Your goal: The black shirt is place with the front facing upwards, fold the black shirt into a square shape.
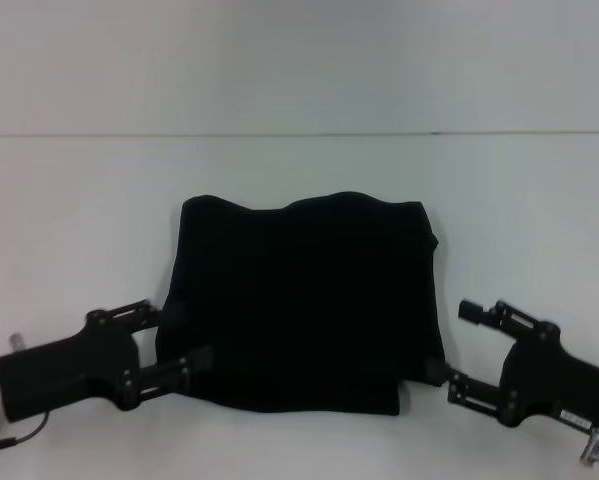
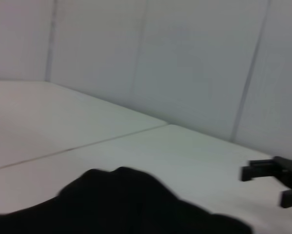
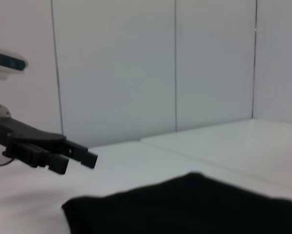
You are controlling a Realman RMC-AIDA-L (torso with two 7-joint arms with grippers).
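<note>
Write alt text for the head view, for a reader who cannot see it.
A black shirt lies folded into a rough square on a white table, no lettering showing. The left tool sits open at the shirt's near left edge, and the right tool open at its near right corner.

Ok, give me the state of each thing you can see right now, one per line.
shirt: folded into a rough square, flat on the table, no lettering showing.
left gripper: open, at the shirt's near left edge.
right gripper: open, at the shirt's near right corner.
table: white, bears the shirt.
</note>
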